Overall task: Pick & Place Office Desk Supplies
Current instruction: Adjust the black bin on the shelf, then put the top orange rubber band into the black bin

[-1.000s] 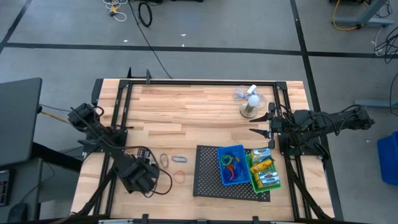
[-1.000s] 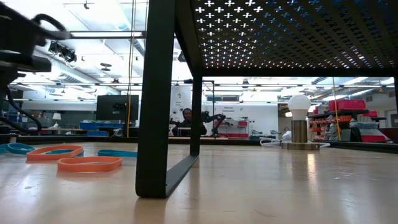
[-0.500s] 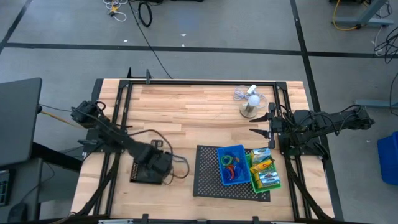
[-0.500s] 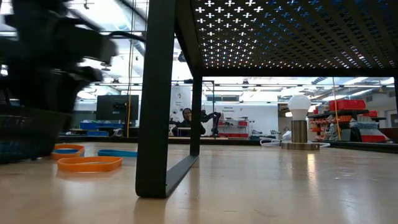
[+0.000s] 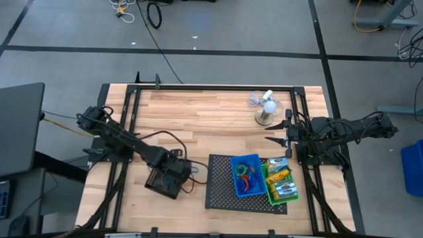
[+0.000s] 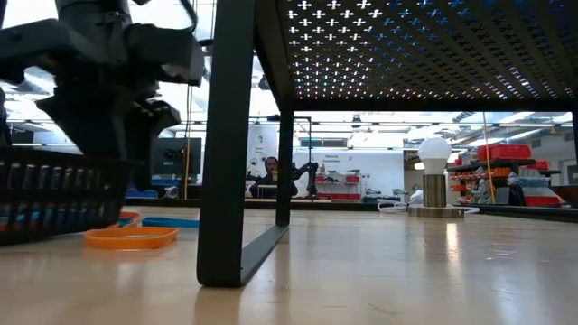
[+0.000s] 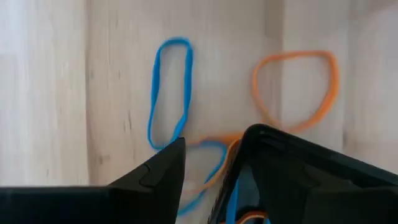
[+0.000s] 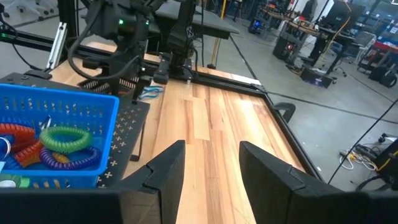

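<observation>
**Near the front left of the table: left gripper with the black bin**

At the left edge of the large black mesh tray (image 5: pixel 221 192), the left gripper's open fingers straddle the black bin's rim. From above, the bin lies turned at an angle to the table (image 5: pixel 198 112) edge. In the low view the black bin (image 6: pixel 54 194) is flat on the table, and the left gripper (image 6: pixel 108 135) sits over it. In the left wrist view one dark finger (image 7: pixel 155 177) is outside the bin wall (image 7: pixel 311 174); a blue band and an orange band show inside the bin.

On the bare wood just beside the bin lie loose rubber-band loops. The left wrist view shows a long blue loop (image 7: pixel 169 93) and a rounder orange loop (image 7: pixel 297 87), apart from each other, and more blue and orange loops partly hidden under the bin. The low view shows an orange loop (image 6: pixel 131 237) and a blue loop (image 6: pixel 172 221) flat on the table.

The blue bin (image 5: pixel 246 175) stands on the mesh tray and contains red, green and purple loops. Touching its right side stands the green bin (image 5: pixel 281 183), with green-white small boxes and a yellow box inside.

The right gripper (image 5: pixel 276 130) waits at the right edge of the table, near the white light bulb (image 5: pixel 266 109). Its fingers are released and hold nothing; the right wrist view shows them well apart (image 8: pixel 208 168).
</observation>
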Available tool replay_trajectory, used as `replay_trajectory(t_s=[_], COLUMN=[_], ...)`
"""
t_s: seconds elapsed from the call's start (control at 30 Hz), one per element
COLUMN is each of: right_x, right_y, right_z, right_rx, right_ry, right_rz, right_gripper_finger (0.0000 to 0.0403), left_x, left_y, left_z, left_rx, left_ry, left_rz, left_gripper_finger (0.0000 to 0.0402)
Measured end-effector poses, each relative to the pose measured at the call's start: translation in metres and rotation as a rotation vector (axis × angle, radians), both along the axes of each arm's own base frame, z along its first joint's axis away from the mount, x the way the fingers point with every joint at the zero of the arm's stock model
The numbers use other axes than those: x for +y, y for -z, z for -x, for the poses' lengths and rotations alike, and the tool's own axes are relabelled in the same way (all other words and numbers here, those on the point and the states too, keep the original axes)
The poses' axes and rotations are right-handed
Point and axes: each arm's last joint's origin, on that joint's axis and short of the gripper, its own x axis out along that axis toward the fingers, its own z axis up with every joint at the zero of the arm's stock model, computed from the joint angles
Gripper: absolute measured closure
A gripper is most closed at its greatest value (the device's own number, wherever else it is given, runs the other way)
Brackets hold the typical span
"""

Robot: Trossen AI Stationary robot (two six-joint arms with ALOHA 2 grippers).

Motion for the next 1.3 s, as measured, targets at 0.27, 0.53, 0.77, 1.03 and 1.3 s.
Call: replay_trajectory(t_s=[0.27, 0.53, 0.77, 1.03, 1.3], right_x=[0.000, 0.000, 0.000, 0.000, 0.000], right_y=[0.000, 0.000, 0.000, -0.001, -0.004], right_z=[0.000, 0.000, 0.000, 0.000, -0.001], right_rx=[-0.001, 0.000, -0.001, -0.012, -0.046], right_ry=[0.001, 0.002, 0.002, 0.002, 0.002], right_rz=[-0.006, -0.006, -0.007, -0.012, -0.019], right_gripper_finger=[0.0242, 0.0242, 0.0242, 0.0242, 0.0242], left_x=[-0.007, -0.031, -0.053, -0.055, -0.013], left_y=[-0.002, -0.002, -0.008, -0.013, 0.001], left_z=[-0.005, 0.007, 0.008, 0.012, -0.007], left_rx=[-0.045, -0.011, -0.115, -0.233, -0.155], left_ry=[-0.020, -0.034, -0.037, -0.095, -0.263], left_rz=[0.098, 0.196, 0.289, 0.135, 0.061], left_gripper_finger=[0.0215, 0.0213, 0.0212, 0.0211, 0.0211])
